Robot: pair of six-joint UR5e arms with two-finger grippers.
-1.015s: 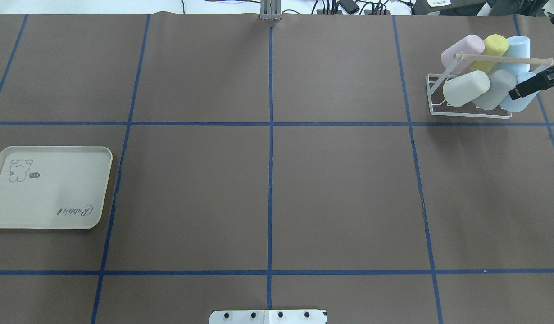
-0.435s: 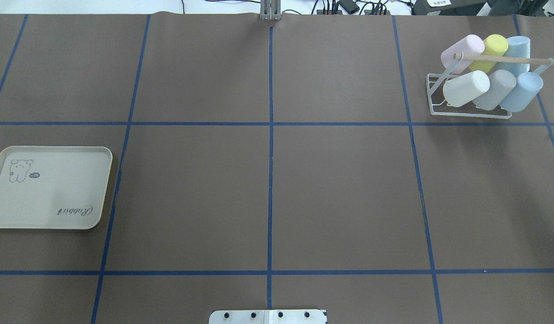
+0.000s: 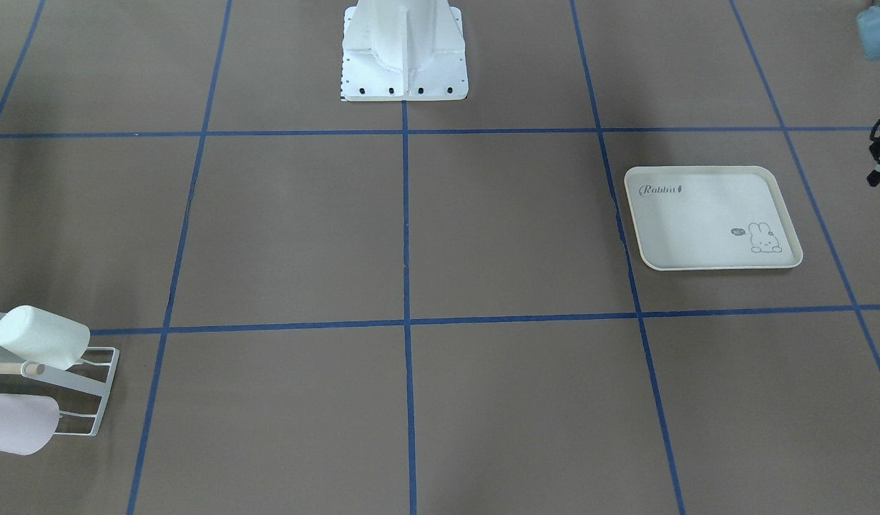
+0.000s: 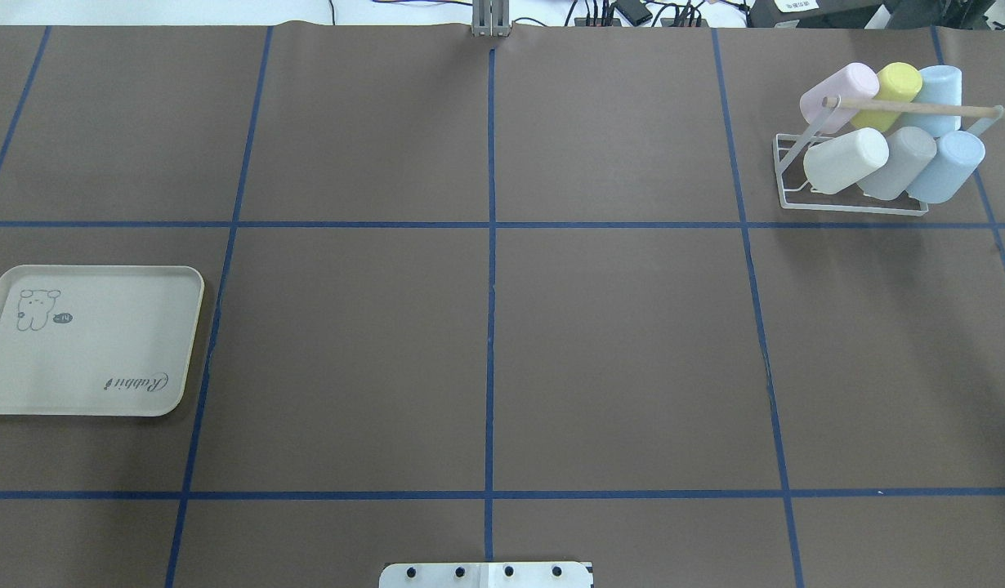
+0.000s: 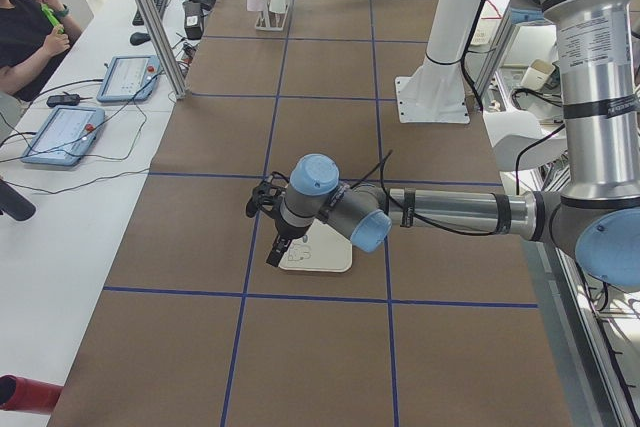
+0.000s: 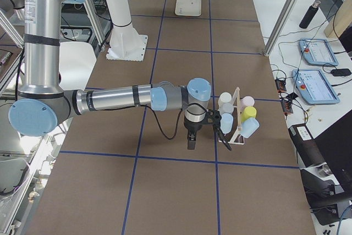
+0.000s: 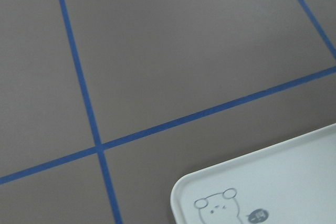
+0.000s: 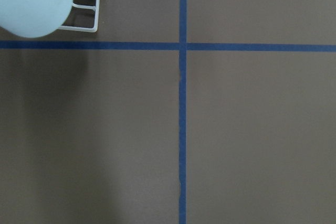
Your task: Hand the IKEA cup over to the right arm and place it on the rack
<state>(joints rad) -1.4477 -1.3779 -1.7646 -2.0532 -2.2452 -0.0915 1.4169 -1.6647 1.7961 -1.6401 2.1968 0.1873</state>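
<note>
The small white wire rack [image 4: 846,209] with its light wooden dowel [image 4: 911,107] stands near the far right corner of the brown paper-covered surface [image 4: 617,343] in the overhead view. Six plastic cups lie tilted on its prongs in two rows. Behind the dowel are a pale pink cup [image 4: 837,90], a yellow cup [image 4: 895,86] and a light-blue cup [image 4: 937,90]. In front of it are a cream-white cup [image 4: 844,159], a grey cup [image 4: 899,167] and a second light-blue cup [image 4: 948,167], this last at the row's right end

The silver-grey right arm [image 6: 110,98] stretches out low over the surface, and its black two-finger tool [image 6: 191,144] points down near the rack, apart from the cups, with a thick black cable looping off it. It shows only in the side view, so I cannot tell how far it is spread, but it is gripping nothing. Its wrist camera catches one pale cup and a corner of the rack at the upper left

The silver-grey left arm [image 5: 450,212] reaches across to the cream rabbit-print tray [image 4: 102,343] at the surface's other end. Its black tool [image 5: 278,252] hangs at the tray's edge — its spread cannot be told either
</note>
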